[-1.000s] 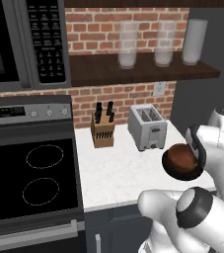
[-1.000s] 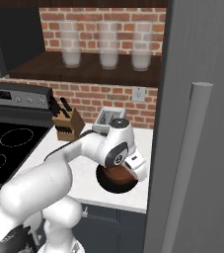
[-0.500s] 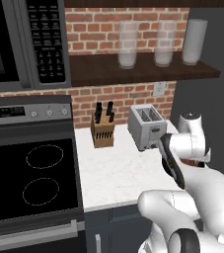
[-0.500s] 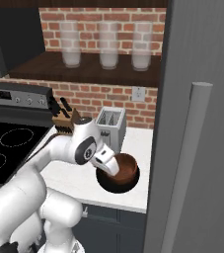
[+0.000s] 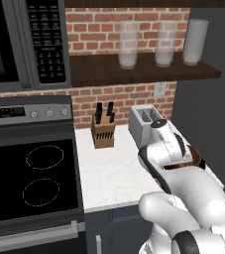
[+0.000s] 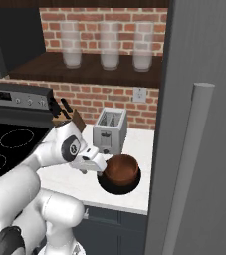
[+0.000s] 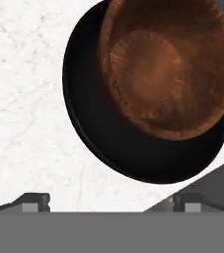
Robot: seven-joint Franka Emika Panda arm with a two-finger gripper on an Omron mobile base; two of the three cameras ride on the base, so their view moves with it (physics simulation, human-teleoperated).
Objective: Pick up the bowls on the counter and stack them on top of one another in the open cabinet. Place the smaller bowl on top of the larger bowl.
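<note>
**Home kitchen, rendered**

Domestic kitchen, judged by fittings. Black glass stovetop (image 5: 32, 178) with ringed burner marks, a knobbed control panel (image 5: 27, 114) behind it. Grey microwave (image 5: 25, 44) with keypad mounted above the stove. Red brick backsplash (image 5: 129, 96) with a wall outlet (image 5: 159, 89). Dark wooden open shelf (image 5: 139, 74) carries three tall glass jars (image 5: 128, 44). White speckled stone tabletop (image 5: 111, 171) over dark grey cabinet fronts (image 5: 114, 230) holds a knife block (image 5: 103, 130) and a silver two-slot toaster (image 6: 109, 130). Tall grey fridge-like door with a long vertical handle (image 6: 186, 169) stands at the right. Two bowls, brown (image 7: 168, 64) nested in black (image 7: 108, 143), sit on the tabletop.
</note>
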